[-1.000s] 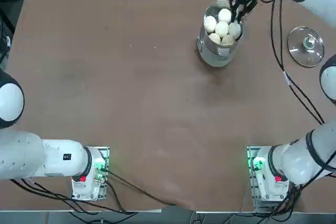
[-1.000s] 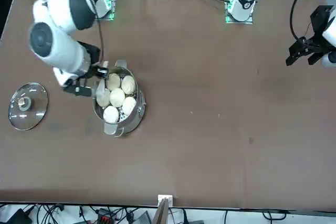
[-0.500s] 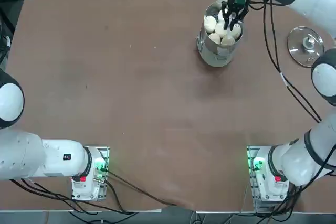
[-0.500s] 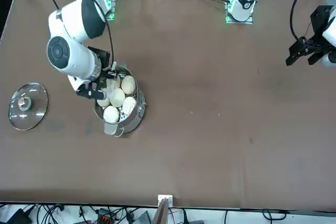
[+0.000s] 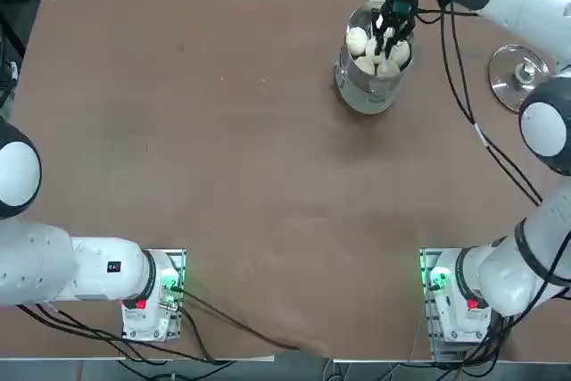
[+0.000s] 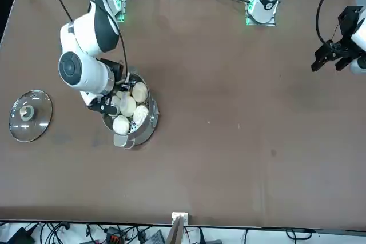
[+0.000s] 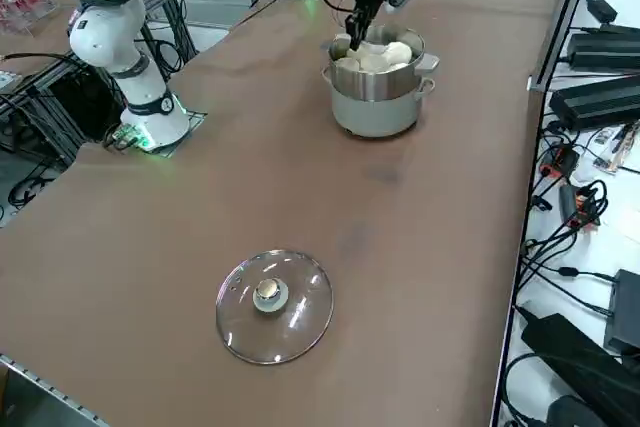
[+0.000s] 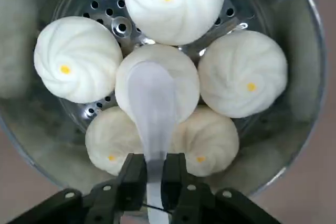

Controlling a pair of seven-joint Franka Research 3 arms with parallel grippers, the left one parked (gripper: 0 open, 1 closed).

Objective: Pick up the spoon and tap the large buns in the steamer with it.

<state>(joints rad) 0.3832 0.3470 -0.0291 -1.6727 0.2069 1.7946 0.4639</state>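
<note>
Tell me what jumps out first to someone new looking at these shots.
The right gripper sits right above the steamer at the table's far right end, shut on the spoon, whose bowl lies over the middle bun. The large buns fill the steamer: six show in the wrist view, most with a yellow dot on top. The glass lid lies flat on the table, apart from the steamer.

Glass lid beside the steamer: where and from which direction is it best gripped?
Probably by the knob at the centre of the glass lid, coming straight down from above. The lid lies flat on the table, its thin rim flush with it, so the raised knob is the only graspable part.
</note>
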